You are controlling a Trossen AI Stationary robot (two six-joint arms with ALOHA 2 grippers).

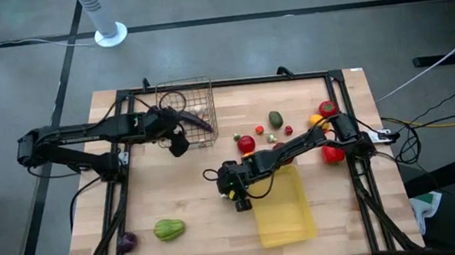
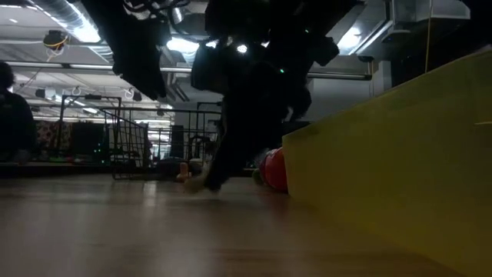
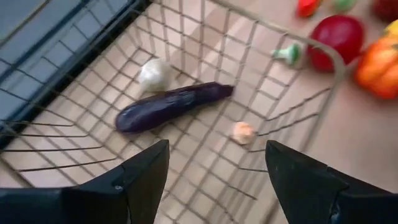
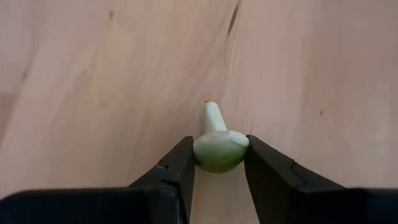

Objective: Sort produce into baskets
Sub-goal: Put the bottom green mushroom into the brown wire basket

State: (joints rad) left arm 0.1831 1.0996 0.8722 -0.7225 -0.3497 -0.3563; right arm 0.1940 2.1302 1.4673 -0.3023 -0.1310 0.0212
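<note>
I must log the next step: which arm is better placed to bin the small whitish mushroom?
The right: its gripper already pinches the mushroom beside the yellow tray. The left gripper hovers open over the wire basket.

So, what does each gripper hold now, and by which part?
The right gripper pinches a small mushroom by its cap. The left gripper holds nothing.

Pale wood table (image 1: 189,243), thin metal wire basket (image 1: 193,93), translucent glossy plastic tray (image 1: 285,215)
</note>
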